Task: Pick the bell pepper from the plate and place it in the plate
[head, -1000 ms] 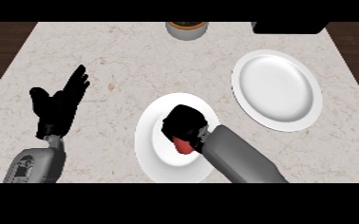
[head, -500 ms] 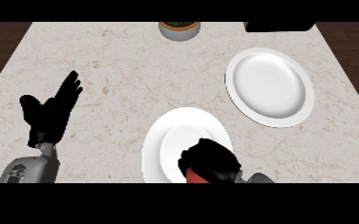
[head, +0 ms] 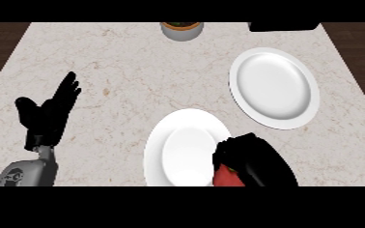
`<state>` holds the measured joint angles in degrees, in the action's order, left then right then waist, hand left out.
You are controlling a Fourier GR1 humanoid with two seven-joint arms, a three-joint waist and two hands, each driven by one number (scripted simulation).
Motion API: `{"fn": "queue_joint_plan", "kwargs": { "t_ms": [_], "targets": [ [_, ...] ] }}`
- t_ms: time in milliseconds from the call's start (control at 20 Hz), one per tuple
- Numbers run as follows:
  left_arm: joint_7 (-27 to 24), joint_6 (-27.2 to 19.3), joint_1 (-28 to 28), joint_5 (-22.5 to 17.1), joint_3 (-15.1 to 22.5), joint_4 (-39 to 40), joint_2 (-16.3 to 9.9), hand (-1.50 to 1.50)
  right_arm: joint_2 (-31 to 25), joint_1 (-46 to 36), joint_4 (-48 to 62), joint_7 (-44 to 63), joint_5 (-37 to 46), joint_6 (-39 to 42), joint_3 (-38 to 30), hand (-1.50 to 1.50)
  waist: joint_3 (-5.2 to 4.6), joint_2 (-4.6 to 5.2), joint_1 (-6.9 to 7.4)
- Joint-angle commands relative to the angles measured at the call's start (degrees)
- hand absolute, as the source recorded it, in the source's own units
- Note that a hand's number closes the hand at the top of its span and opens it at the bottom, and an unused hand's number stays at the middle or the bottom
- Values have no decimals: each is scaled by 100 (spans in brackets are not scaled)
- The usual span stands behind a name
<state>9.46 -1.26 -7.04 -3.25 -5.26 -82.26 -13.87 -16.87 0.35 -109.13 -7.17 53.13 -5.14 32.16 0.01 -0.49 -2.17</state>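
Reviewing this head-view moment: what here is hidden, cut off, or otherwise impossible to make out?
- Red bell pepper: mostly hidden under the curled black right hand and cut by the lower edge; its shape cannot be told.
- Near white round plate: its lower rim is cut off by the lower edge.
- Small round pot and dark object: cut off at the top edge; contents and identity unclear.

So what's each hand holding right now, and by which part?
Right hand curls over the top of the red bell pepper. Left hand holds nothing.

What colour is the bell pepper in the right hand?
Red. The bell pepper shows under the right hand, best in the head view.
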Motion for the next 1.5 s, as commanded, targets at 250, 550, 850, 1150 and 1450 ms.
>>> {"fn": "queue_joint_plan", "kwargs": {
  "t_ms": [250, 550, 850, 1150, 1450],
  "targets": [
    [-22, 152, -594, -9, -80, 602, -24, 0, 69, 85, -505, 484, -1316, 112, -1659, 150, -1, 66, 173],
    [-146, 39, -113, 177, 156, 212, 235, 0, -336, -676, 904, -188, -2446, 480, -3123, 150, 1, 63, 246],
    [45, 245, -237, 67, -1, 64, 80, 0, -459, -1413, 2574, -883, -2245, 366, -3570, 150, 1, 58, 254],
    [53, 86, -86, 194, 154, -119, 288, 0, -647, -2227, 4537, -1406, -1396, 72, -3317, 150, 5, 83, 349],
    [75, 132, -403, 165, 69, 102, 245, 0, -1033, -3361, 6209, -1704, -2041, 1438, -3679, -150, 6, 96, 384]
  ]
}}
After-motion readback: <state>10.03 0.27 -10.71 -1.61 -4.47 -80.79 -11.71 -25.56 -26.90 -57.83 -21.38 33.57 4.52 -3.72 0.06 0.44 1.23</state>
